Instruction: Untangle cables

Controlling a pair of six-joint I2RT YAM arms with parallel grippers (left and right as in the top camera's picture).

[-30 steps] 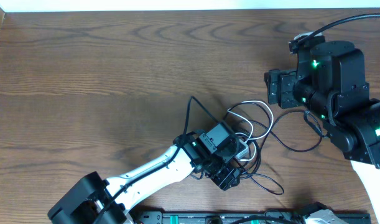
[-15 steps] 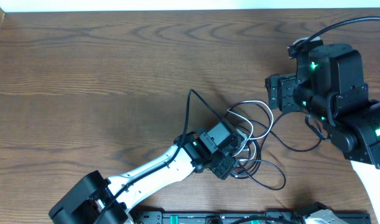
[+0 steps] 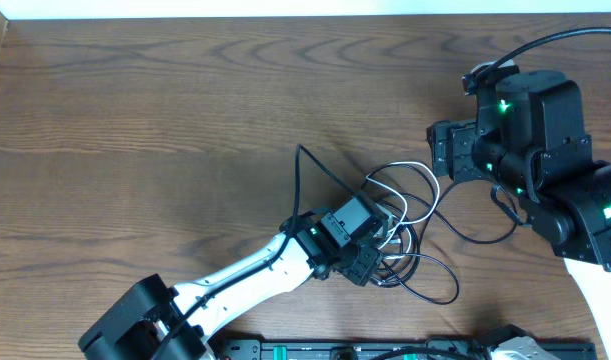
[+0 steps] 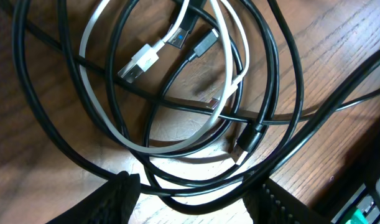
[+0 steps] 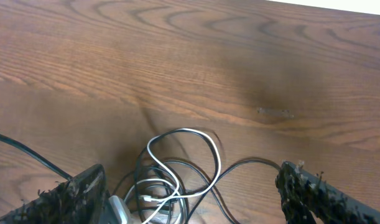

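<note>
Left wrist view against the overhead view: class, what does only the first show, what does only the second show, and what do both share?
Only the left wrist view: the plug ends up close, a white plug and a dark plug lying inside the loops.
Only the overhead view: both arms in part, the right gripper open beside the tangle, and a black strand reaching out of the pile to the right.
Both: the cables, black with one white, looped together on the wooden table, with the left gripper over them.
</note>
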